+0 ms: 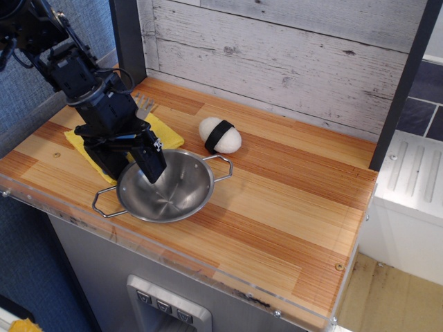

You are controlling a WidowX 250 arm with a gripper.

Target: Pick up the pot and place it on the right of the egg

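**Straddling the pot rim, about to grab**

Hovering low with the gripper [131, 164] right over the left-rear rim of the pot [166, 185], jaws spread apart, one finger dipping inside the bowl and the other sitting outside over the yellow cloth [166, 131]. Looking like a rim pinch being lined up, probably because the thin wire handles are a poor target and the wall is the easiest thing to clamp. Not closing on anything yet, as far as can be told.

Sitting near the front edge of the wooden counter [291, 207], the pot, upright and empty, with its right handle reaching toward the egg [220, 135]. Resting just behind and slightly right of the pot, that egg, black band around its middle, close to the handle but apparently not touching. Leaving plenty of bare wood on the egg's right for the drop-off.

Hunting for brands, labels or writing: finding nothing readable anywhere.
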